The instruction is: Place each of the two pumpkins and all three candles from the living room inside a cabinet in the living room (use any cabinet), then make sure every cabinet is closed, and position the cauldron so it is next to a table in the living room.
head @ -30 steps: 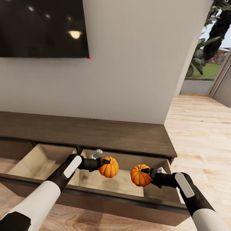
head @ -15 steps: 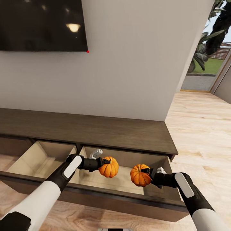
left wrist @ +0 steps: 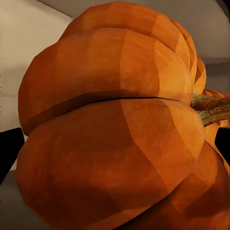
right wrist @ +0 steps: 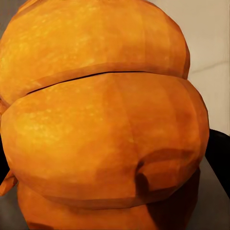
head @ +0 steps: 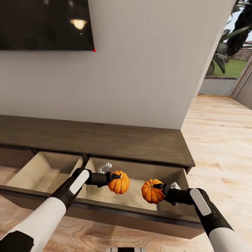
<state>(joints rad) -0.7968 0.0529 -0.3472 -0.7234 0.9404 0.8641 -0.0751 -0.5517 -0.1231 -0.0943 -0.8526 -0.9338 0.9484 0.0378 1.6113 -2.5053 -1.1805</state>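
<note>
Two orange ribbed pumpkins hang over the cabinet's (head: 105,138) open right drawer (head: 133,196). My left gripper (head: 113,179) is shut on the left pumpkin (head: 119,182); the left wrist view has that pumpkin (left wrist: 115,124) pressed close to the lens. The right pumpkin (head: 152,191) sits in my right gripper (head: 160,190), which is shut on it, and the right wrist view is taken up by its orange ribs (right wrist: 105,120). Both pumpkins are above the tan drawer floor, a short gap apart. Candles and cauldron are out of view.
A second drawer (head: 45,171) stands open to the left, its tan inside bare. A small white part of my left gripper shows over the right drawer. A dark TV screen (head: 45,24) hangs on the wall. Wood floor (head: 217,140) runs right toward a glass door.
The whole view has shifted, with wall and cabinet sliding up in the picture: the camera moved. Both arms and their pumpkins hold about the same place over the drawer.
</note>
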